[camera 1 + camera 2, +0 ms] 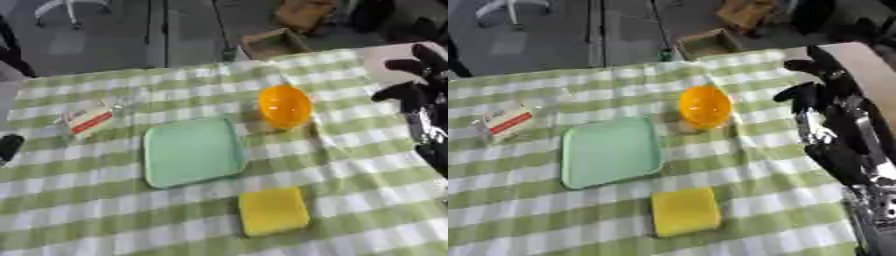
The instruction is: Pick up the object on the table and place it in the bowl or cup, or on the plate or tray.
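A yellow sponge block (pixel 684 211) lies near the table's front edge, just in front of a mint-green tray (pixel 611 151). Behind the tray's right corner stands an orange bowl (pixel 704 107), upright and with nothing in it. A small clear packet with a red label (pixel 87 120) lies at the left. My right hand (pixel 833 95) hangs above the table's right side, to the right of the bowl, open with fingers spread and nothing in it. A dark bit of my left hand (pixel 9 146) shows at the left edge.
The table wears a green-and-white checked cloth (pixel 367 165). Beyond its far edge are a cardboard box (pixel 273 44) and chair legs on the floor. Bare cloth lies between the sponge and my right arm.
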